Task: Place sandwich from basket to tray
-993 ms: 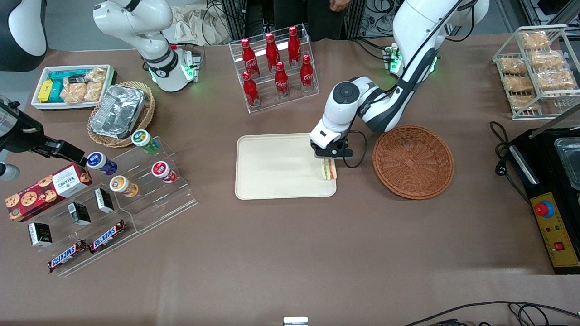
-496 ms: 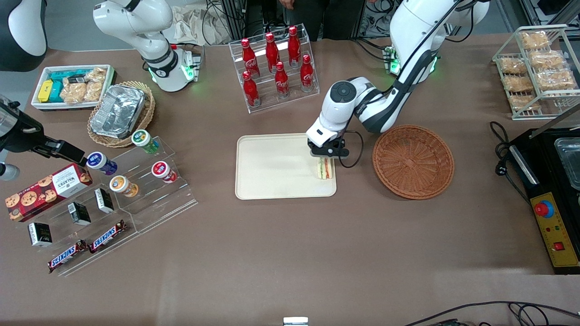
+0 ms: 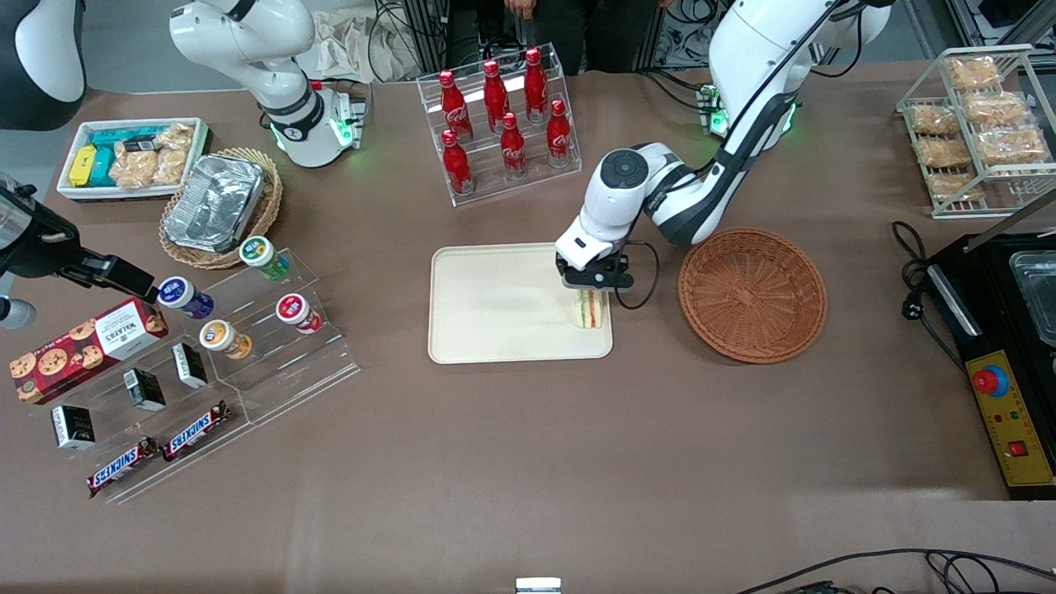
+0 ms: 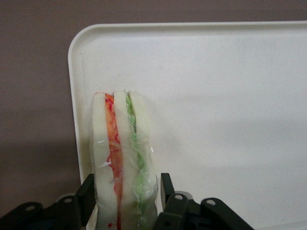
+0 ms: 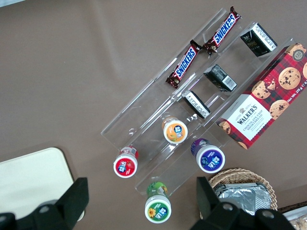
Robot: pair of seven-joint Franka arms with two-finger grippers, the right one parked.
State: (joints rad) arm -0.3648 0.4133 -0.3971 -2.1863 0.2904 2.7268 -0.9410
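The sandwich (image 3: 589, 312), a wrapped white wedge with orange-red and green layers, stands on edge on the cream tray (image 3: 495, 305), by the rim nearest the basket. My gripper (image 3: 589, 290) is opening around the sandwich. In the left wrist view its black fingers (image 4: 166, 184) are at both bread sides of the sandwich (image 4: 122, 153), gripper (image 4: 125, 184) at its base, above the tray's corner (image 4: 230, 96). The reddish-brown wicker basket (image 3: 752, 294) lies beside the tray toward the working arm's end, with nothing in it.
A clear rack of red cola bottles (image 3: 503, 124) stands farther from the front camera than the tray. Clear stepped shelves of cups and snack bars (image 3: 223, 346) lie toward the parked arm's end. A black control box (image 3: 1002, 371) sits at the working arm's end.
My gripper has carried the sandwich a short way from the tray's basket-side rim inward over the tray, toward the parked arm's end. It is now opening around it.
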